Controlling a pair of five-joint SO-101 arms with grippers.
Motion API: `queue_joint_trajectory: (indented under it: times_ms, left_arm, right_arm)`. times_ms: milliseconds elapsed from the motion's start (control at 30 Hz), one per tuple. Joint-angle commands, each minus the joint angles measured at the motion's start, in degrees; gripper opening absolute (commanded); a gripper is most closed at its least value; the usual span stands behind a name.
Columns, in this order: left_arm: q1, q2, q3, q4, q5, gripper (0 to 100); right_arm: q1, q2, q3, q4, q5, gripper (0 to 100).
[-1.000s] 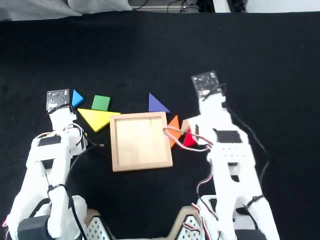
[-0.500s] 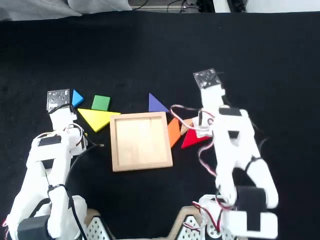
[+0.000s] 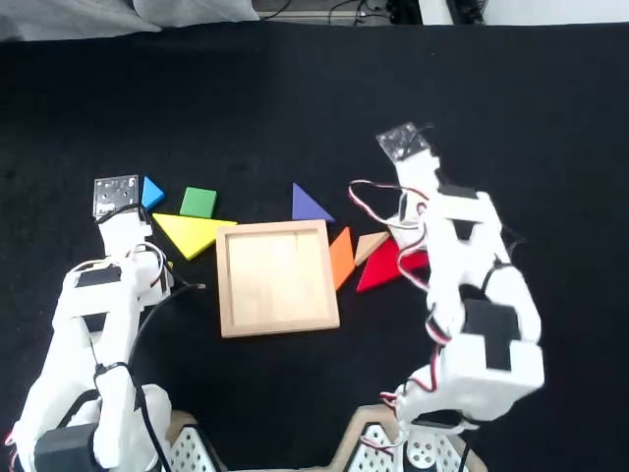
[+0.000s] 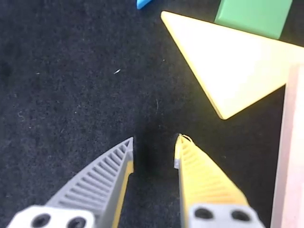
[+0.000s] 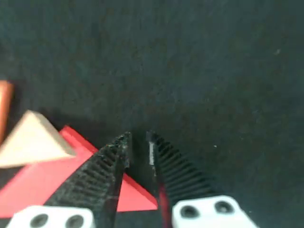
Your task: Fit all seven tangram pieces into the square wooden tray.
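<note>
The square wooden tray (image 3: 278, 278) lies with nothing in it. To its left are the yellow triangle (image 3: 192, 232), green square (image 3: 199, 202) and small blue triangle (image 3: 151, 192). A purple triangle (image 3: 310, 205) lies beyond its far right corner. By its right edge sit the orange piece (image 3: 341, 258), a beige triangle (image 3: 371, 245) and the red triangle (image 3: 386, 267). My right gripper (image 5: 138, 137) hovers at the red triangle's (image 5: 47, 178) edge, its fingers nearly touching and holding nothing. My left gripper (image 4: 155, 142) is open on bare cloth near the yellow triangle's (image 4: 232, 66) corner.
Black cloth covers the table. The left arm (image 3: 98, 315) stands left of the tray, the right arm (image 3: 462, 265) right of the red triangle. The tray's edge (image 4: 289, 156) is close beside my left gripper. The far half of the cloth is bare.
The right arm has come down and slightly to the right, uncovering the red and beige triangles. The red triangle has shifted slightly. The left arm has not moved.
</note>
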Motion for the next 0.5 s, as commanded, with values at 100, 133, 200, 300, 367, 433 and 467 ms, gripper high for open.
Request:
queue_joint_trajectory:
  times_ms: [100,133,200,300,367,433,467]
  left_arm:
    - [0.5,-1.6,-0.9,-0.9,0.1,15]
    - [0.5,-1.6,-0.9,-0.9,0.0,15]
    - [0.5,-1.6,-0.9,-0.9,0.0,15]
    - [0.5,-1.6,-0.9,-0.9,0.0,15]
    - [0.5,-1.6,-0.9,-0.9,0.0,15]
    - [0.5,-1.6,-0.9,-0.9,0.0,15]
    - [0.5,-1.6,-0.9,-0.9,0.0,15]
  right_arm:
    - [0.9,1.5,-5.3,6.9,9.4,5.7]
    - [1.1,1.5,-5.1,8.0,10.6,5.7]
    - [0.9,0.7,-4.4,12.7,14.6,5.7]
    - [0.0,-2.5,-1.5,21.7,23.7,5.6]
    - [-0.3,-7.0,2.2,25.6,28.7,5.6]
    - [-0.4,-13.8,7.1,26.8,32.5,5.6]
    - [-0.6,-17.7,10.0,26.7,33.9,5.6]
